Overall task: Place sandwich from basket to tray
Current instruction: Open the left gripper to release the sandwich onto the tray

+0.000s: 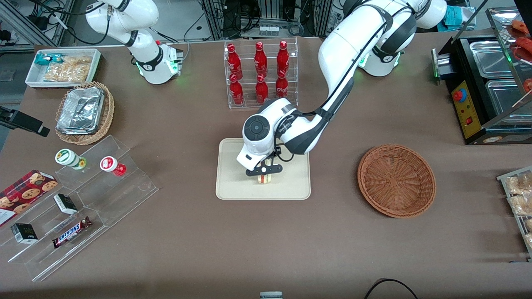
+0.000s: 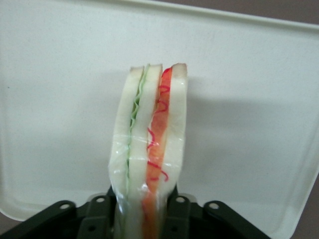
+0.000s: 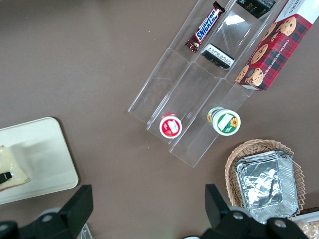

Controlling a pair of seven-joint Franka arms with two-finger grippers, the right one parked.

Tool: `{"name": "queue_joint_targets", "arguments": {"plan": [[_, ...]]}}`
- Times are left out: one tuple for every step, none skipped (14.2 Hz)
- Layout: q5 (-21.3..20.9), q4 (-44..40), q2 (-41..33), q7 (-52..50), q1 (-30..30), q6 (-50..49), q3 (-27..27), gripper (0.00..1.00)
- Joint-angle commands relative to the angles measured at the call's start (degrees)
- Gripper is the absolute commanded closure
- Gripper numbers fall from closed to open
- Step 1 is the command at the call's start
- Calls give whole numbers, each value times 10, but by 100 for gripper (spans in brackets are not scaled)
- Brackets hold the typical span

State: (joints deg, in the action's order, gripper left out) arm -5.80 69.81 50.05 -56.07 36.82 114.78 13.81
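The gripper (image 1: 264,174) is low over the tray (image 1: 232,182), and its jaws are closed on the sandwich (image 2: 149,149), which stands on edge above the tray's cream floor. The tray lies in the middle of a brown table (image 1: 291,249). The basket (image 1: 397,180) sits apart, toward the working arm's end. A rack of red bottles (image 1: 261,74) stands farther from the front camera

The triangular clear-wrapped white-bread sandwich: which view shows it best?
The left wrist view: the sandwich fills it, red and green layers clear, held by the gripper over the beige tray. The front view shows a sliver under the gripper; the right wrist view only a corner.
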Motion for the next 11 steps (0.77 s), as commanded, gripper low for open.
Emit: {"name": "queue_joint_targets", "arguments": {"plan": [[-10,-17,-28,-13,0,-31,-23,0],[-9,-18,-43,-14,-1,-45,-35,0],[-7,-17,-67,-11,-3,-58,-45,0],[-7,-16,-86,-10,-16,-77,-47,0],[-7,-13,-114,-5,-35,-113,-48,0],[-8,-13,-137,0,-56,-143,-48,0],[-7,-6,-168,16,-80,-177,-48,0],[-6,9,-193,45,-103,-207,-48,0],[-4,36,-229,99,-134,-233,-46,0],[-2,58,-260,156,-161,-253,-46,0],[-2,67,-281,209,-182,-277,-46,0]]}}
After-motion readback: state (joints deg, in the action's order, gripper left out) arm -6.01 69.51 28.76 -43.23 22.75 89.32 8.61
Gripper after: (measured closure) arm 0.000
